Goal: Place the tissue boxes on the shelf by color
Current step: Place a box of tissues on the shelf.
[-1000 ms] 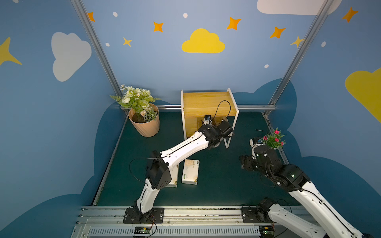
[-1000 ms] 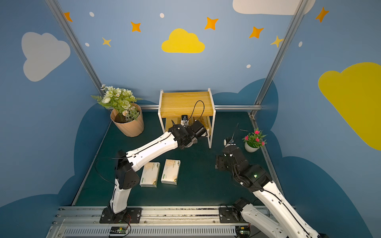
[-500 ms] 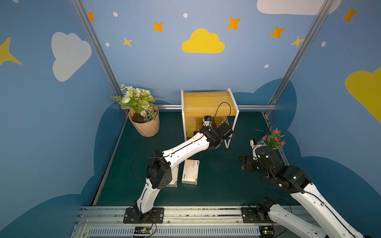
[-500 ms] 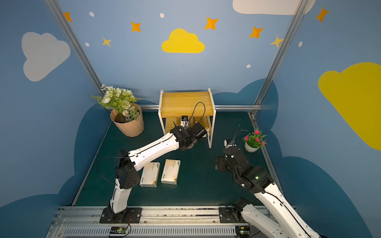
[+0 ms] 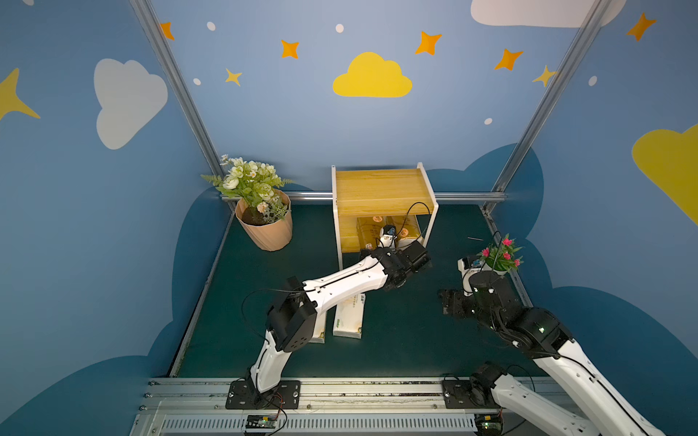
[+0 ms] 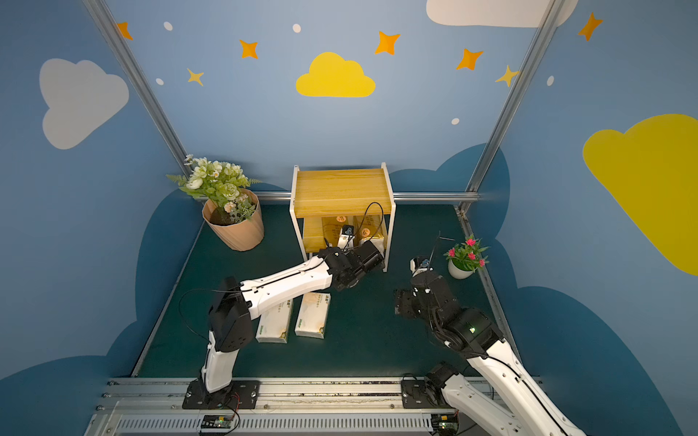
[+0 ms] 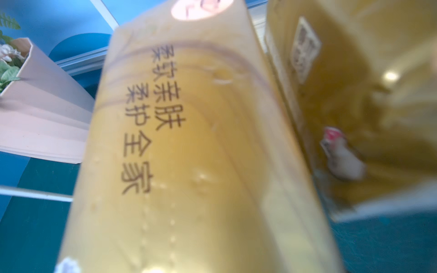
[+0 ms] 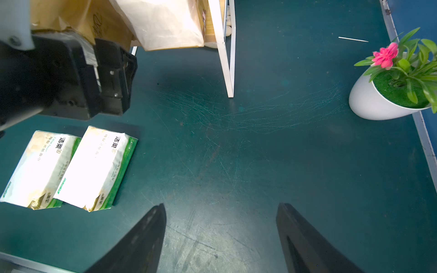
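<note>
Here, the two-tier shelf [image 5: 381, 187] stands at 12 o'clock on the green table [image 5: 400, 339]. Two gold tissue packs [image 5: 368, 228] lie side by side on its lower board, seen in both top views. Two white-and-green tissue packs [image 6: 312, 315] lie side by side on the table toward 7 o'clock, partly under the left arm. The left gripper [image 6: 338, 244] reaches into the lower tier, close to the gold tissue packs. Its jaws are hidden, so whether they stand wide or narrow cannot be told. The right gripper [image 8: 222, 205] hovers over bare table toward 4 o'clock, its jaws wide and holding nothing. A peach flowerpot [image 5: 264, 230] sits at 10 o'clock, and a small white pot of pink flowers [image 5: 500, 260] at 3 o'clock.
</note>
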Action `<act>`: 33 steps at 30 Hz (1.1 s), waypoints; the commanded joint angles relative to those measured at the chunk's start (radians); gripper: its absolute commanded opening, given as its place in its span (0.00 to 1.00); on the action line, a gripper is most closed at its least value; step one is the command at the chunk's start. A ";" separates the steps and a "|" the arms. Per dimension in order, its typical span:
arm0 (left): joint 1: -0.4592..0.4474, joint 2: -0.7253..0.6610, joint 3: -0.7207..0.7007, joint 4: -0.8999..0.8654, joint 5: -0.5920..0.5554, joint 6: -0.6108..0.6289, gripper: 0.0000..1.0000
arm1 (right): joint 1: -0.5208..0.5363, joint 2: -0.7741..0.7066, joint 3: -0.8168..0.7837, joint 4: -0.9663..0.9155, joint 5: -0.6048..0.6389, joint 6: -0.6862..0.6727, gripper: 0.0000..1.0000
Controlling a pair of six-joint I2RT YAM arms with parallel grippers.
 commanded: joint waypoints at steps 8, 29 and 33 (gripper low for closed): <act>0.004 -0.057 -0.024 -0.015 -0.058 0.000 1.00 | 0.006 -0.006 -0.007 0.020 -0.005 0.001 0.79; 0.066 0.056 0.106 0.025 -0.069 0.107 1.00 | 0.008 -0.042 -0.019 0.011 -0.012 0.004 0.79; 0.043 0.018 0.049 0.044 -0.102 0.097 1.00 | 0.008 -0.046 -0.028 0.013 -0.024 0.002 0.80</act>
